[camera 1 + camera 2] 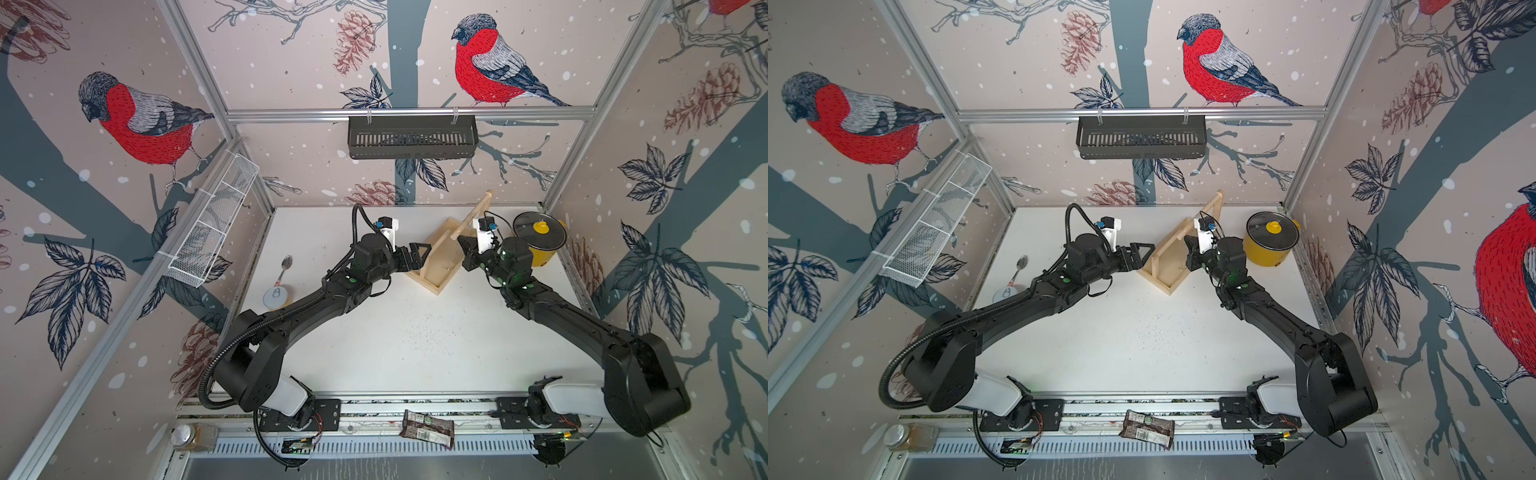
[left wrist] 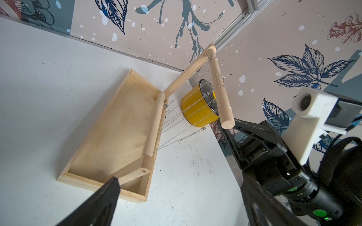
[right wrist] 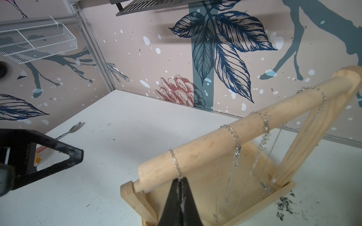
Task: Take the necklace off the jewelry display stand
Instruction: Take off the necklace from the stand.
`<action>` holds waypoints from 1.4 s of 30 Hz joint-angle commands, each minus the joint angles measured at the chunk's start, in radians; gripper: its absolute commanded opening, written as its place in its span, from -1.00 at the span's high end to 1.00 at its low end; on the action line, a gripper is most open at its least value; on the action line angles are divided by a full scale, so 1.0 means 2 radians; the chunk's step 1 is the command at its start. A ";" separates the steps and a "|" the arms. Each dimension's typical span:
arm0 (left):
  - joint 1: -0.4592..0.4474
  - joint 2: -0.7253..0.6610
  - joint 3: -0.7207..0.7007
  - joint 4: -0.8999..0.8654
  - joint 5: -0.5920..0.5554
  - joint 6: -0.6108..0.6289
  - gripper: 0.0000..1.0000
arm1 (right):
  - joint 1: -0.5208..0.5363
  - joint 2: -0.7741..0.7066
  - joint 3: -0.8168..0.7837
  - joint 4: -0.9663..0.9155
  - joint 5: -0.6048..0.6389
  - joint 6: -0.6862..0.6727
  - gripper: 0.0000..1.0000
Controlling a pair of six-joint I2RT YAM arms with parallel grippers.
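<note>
The necklace (image 3: 175, 162), a thin silver chain, hangs over the crossbar (image 3: 205, 148) of the jewelry display stand (image 1: 434, 277) as the loop nearest the bar's free end. My right pincer (image 3: 180, 181) is closed on it just under the bar, tips pressed together with the chain running in between them. Three more silver chains (image 3: 236, 140) are draped over the same crossbar further along toward the upright post (image 2: 187, 71), hanging down over the shallow tray base. The pale wood stand sits at an angle on the white table (image 1: 415, 332), toward its far right part, with a yellow pot (image 1: 542, 253) under a glass lid just beside it on the right. My left pincer (image 1: 417, 253) hovers at the stand's left side, fingers (image 2: 106, 195) spread wide and holding nothing, close to the tray's edge; whether it touches the wood I cannot tell. In both top views my two arms reach in from the near edge and face each other across the stand. A spoon (image 1: 286, 263) and a small tin with a pull-tab lid (image 1: 275, 297) lie well apart from it at the table's left
</note>
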 commanded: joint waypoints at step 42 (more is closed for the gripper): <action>-0.002 -0.034 -0.027 -0.038 -0.023 0.018 -0.95 | 0.042 -0.053 0.018 -0.034 0.027 -0.023 0.91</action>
